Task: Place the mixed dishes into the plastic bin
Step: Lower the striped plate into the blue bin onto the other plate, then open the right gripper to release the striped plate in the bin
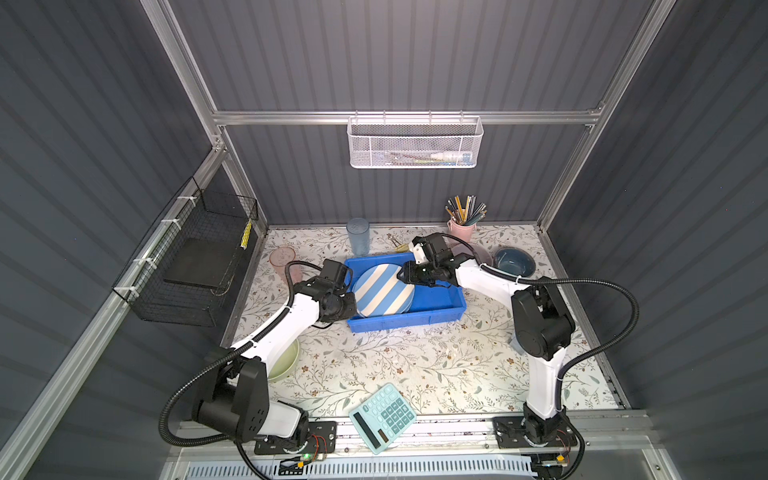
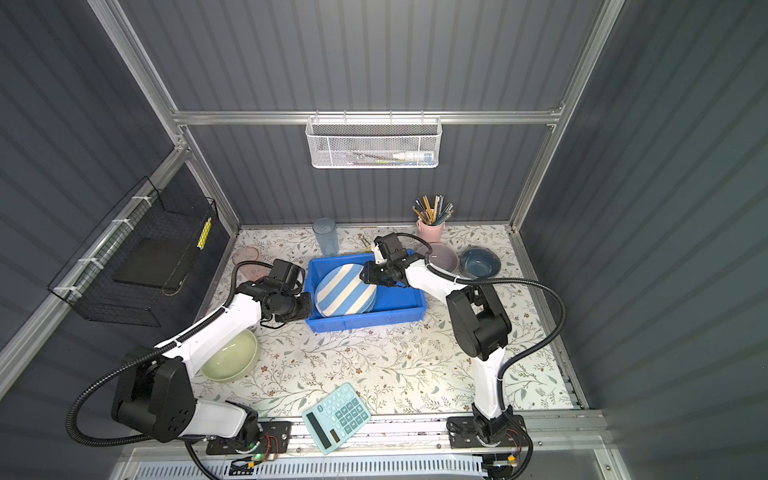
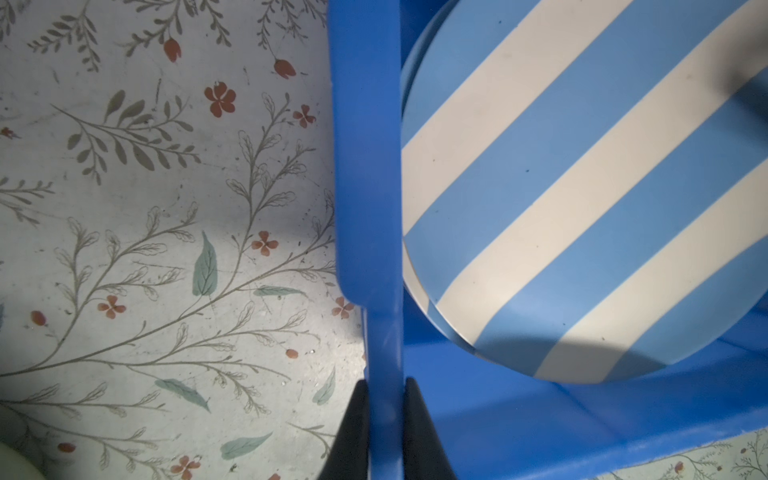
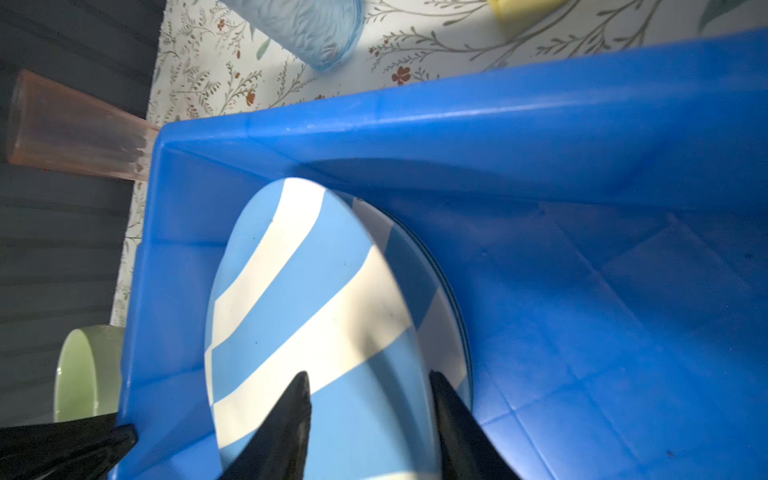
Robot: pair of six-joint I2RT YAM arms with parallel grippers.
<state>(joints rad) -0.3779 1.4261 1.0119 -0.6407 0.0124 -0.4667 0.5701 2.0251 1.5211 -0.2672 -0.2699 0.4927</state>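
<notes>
The left tool is pinching the wall of the plastic bin — the right tool is standing open astride the striped plate, apparently releasing it; next, lifting clear without dragging it.

L gripper jaws pinch bin wall, striped plate inside, floral mat beside.

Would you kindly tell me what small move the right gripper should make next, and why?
Probably back the right gripper away, clear of the plate: its jaws stand open around the plate's rim, and the plate already lies inside the bin, which the left gripper pinches by the wall.
</notes>
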